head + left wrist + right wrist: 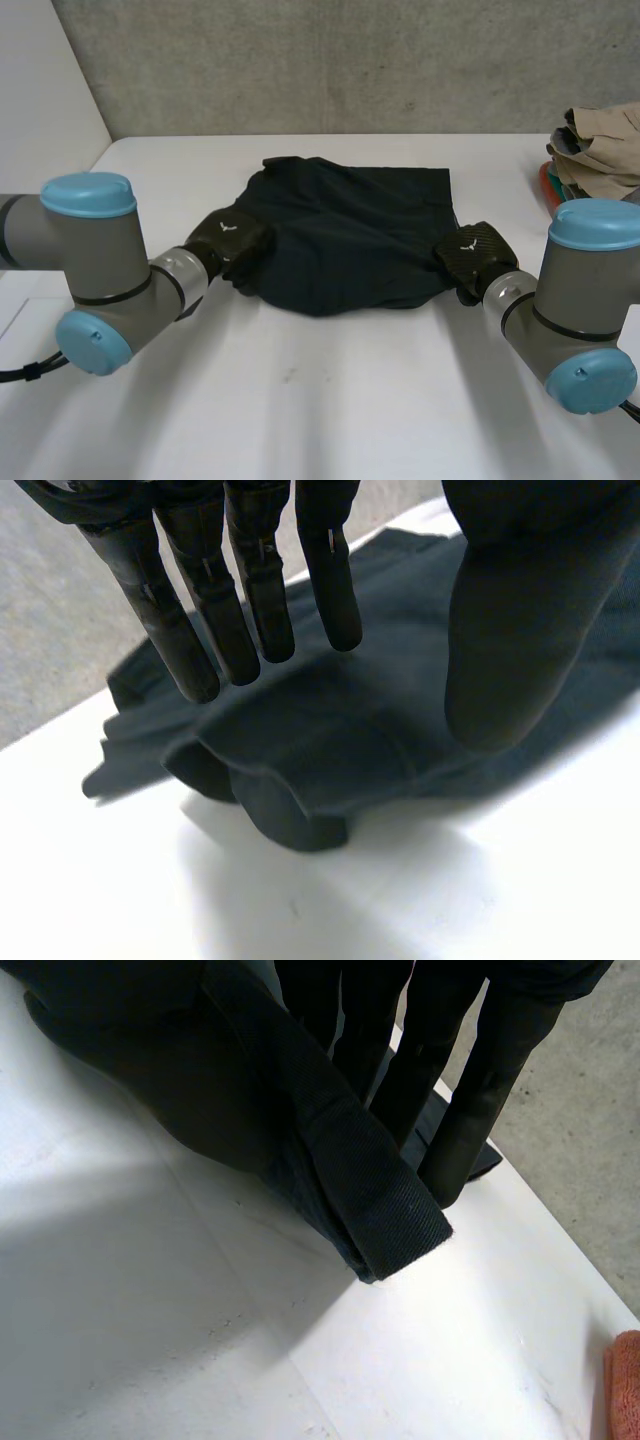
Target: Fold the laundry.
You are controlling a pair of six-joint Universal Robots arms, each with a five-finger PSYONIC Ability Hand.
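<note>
Black left hand (250,610): fingers straight and spread from the thumb, hanging just over the near left edge of the dark garment (350,230); nothing gripped. In the head view it sits at the cloth's left side, touching or nearly so.

Right hand (470,1110): at the garment's right edge. A stitched hem band (385,1200) runs between thumb and straight fingers and stands clear of the worktop (330,400), so I read this as a pinch on that edge.

Garment lies mid-worktop, roughly spread, rumpled along the near edge, with a small lump of cloth bunched below the left fingertips.

Step in hand, as I judge it: taking hold of both sides before a first fold. One side held, the other not yet.

Next move calls for the left hand to drop and close on its edge at a point matching the right, so the cloth lifts evenly and the rumpled front does not drag.

Beyond: a heap of tan laundry (605,140) at the far right, an orange item (547,185) under it.

Writing: none legible. A small pale mark on the back of each hand; no letters made out.
</note>
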